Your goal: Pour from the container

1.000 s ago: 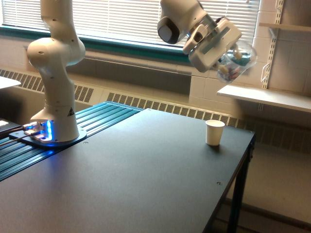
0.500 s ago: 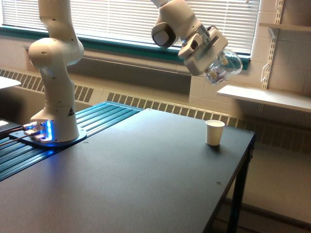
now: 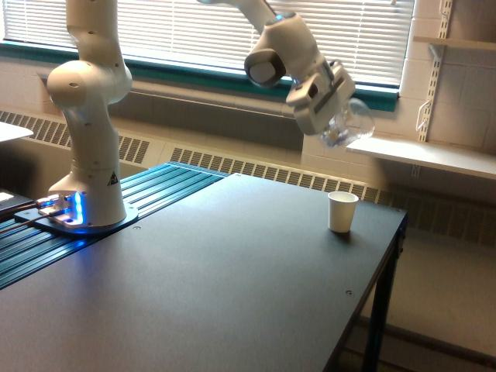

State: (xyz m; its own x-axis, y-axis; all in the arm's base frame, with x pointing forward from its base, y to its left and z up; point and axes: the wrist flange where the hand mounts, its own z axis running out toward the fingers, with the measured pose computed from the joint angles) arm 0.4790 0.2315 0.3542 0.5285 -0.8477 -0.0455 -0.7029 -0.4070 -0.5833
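Note:
My gripper [image 3: 333, 108] is shut on the clear rounded container [image 3: 347, 124], holding it high in the air, tilted over to the exterior view's right. Small coloured bits show faintly through its wall. It hangs above the small white paper cup [image 3: 342, 211], which stands upright on the dark table [image 3: 209, 279] near its far right corner. The container's mouth is hard to make out. Nothing shows falling from it.
The arm's white base [image 3: 85, 194] stands at the exterior view's left on a blue-lit mount. A white shelf [image 3: 426, 155] juts from the wall just right of the container. The table's right edge [image 3: 380, 287] runs close to the cup. Window blinds fill the back.
The gripper and container have dropped lower and shifted left, coming in over the white cup. The cup has not moved.

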